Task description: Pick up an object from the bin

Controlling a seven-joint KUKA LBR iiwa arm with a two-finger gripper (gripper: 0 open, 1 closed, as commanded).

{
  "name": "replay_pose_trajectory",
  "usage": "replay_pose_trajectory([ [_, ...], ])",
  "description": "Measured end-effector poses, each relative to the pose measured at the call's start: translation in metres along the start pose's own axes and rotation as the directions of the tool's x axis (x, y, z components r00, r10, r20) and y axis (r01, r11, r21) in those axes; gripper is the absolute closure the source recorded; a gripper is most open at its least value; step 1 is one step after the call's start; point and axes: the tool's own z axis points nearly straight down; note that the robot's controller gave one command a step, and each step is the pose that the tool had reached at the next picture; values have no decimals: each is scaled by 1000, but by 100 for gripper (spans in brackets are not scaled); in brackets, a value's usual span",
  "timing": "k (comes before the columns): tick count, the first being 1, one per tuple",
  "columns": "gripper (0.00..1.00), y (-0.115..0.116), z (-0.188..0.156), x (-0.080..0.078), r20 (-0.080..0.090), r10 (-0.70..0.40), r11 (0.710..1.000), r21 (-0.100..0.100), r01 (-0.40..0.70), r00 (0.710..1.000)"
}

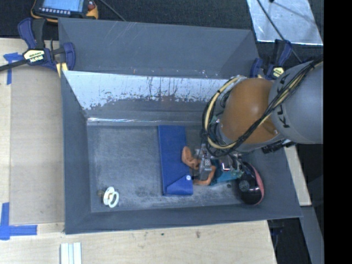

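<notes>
- The orange piece (190, 157) lies right of the bin's middle, touching the right edge of the cloth (171, 153).
- The hand (204, 167) hangs just right of it, low among the things; whether it is clenched or released cannot be told.
- The cloth's long axis runs from the far wall to the near wall.
- A teal thing (226, 175) and a black thing (251, 187) lie just right of the hand.
- A white ring (111, 197) lies well apart, in the near left corner.
- The bin (118, 147) has bare floor to the left.
</notes>
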Motion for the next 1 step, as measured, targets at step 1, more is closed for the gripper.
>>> replay_pose_trajectory([
  [1,100,37,-18,-35,1,-13,1000,5,13,1000],
])
